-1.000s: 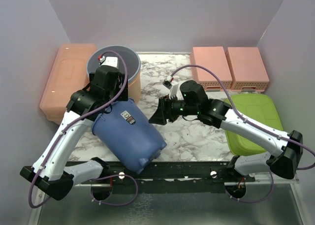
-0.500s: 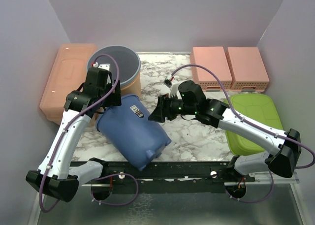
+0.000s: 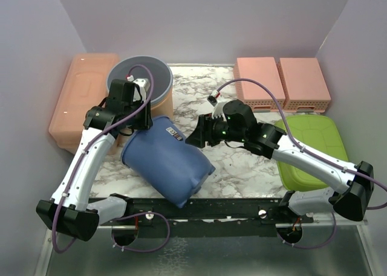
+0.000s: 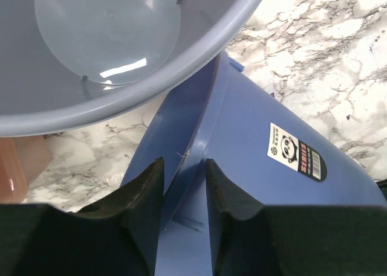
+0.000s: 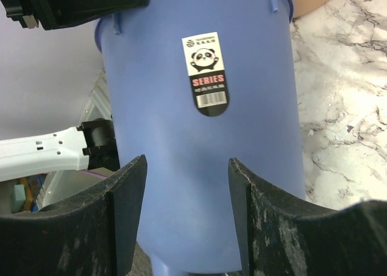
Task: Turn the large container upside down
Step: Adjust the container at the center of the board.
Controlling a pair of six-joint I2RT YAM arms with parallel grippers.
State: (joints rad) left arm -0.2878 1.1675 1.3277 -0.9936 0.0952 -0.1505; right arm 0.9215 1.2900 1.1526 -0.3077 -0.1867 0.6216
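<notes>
Top external: we find the bin (image 3: 166,164) lying on its side on the table (image 3: 242,167), toward 7 o'clock of the table's middle. Its mouth faces 10 o'clock and its base 5 o'clock. Panda label (image 5: 205,73) faces up.

Left wrist: left gripper (image 4: 181,170) is closing on the bin's rim, one finger inside the wall and one outside, not yet tight against the plastic. Grey tub (image 3: 142,77) sits just beyond, at 12 o'clock of the bin's mouth.

Right gripper (image 3: 195,136) stands at 2 o'clock of the bin, jaws spread wide and holding nothing. We cannot tell whether its tips touch the bin.
</notes>
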